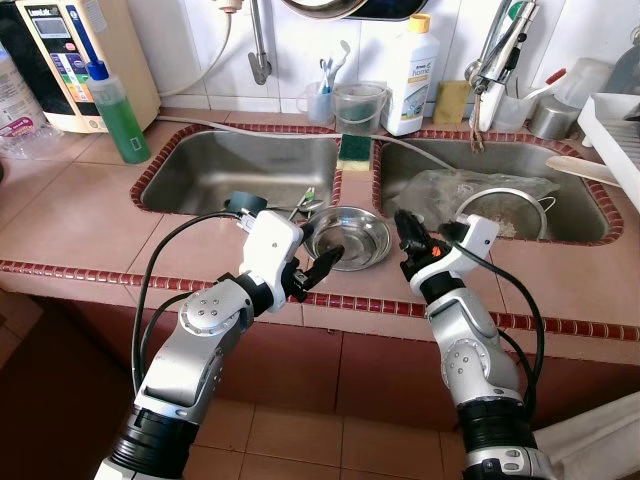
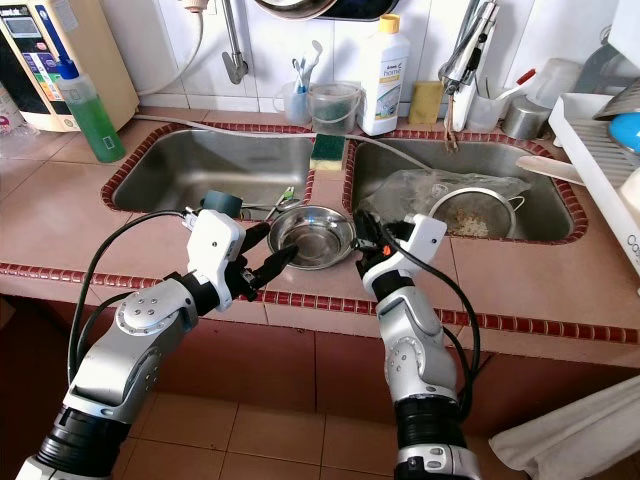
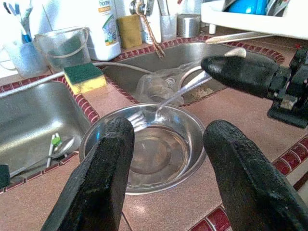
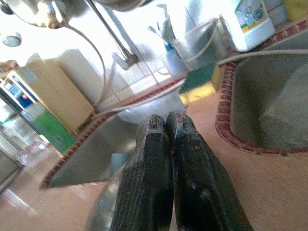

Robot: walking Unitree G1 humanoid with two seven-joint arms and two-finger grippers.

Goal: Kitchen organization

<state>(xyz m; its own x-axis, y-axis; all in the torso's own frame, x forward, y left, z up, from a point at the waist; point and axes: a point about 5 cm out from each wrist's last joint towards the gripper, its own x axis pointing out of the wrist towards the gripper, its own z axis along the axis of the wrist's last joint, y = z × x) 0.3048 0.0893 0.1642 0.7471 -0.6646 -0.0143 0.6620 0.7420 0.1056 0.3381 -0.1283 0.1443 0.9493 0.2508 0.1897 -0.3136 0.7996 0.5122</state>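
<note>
Bowl and fork between both end effectors, counter-edge.

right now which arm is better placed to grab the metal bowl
Left. The left gripper is open with its fingers at the bowl rim, facing it; the right gripper is shut beside it.

The right tool (image 4: 169,126), fingers pressed together, hangs over the counter (image 4: 269,187) beside the sink (image 4: 120,144).
</note>
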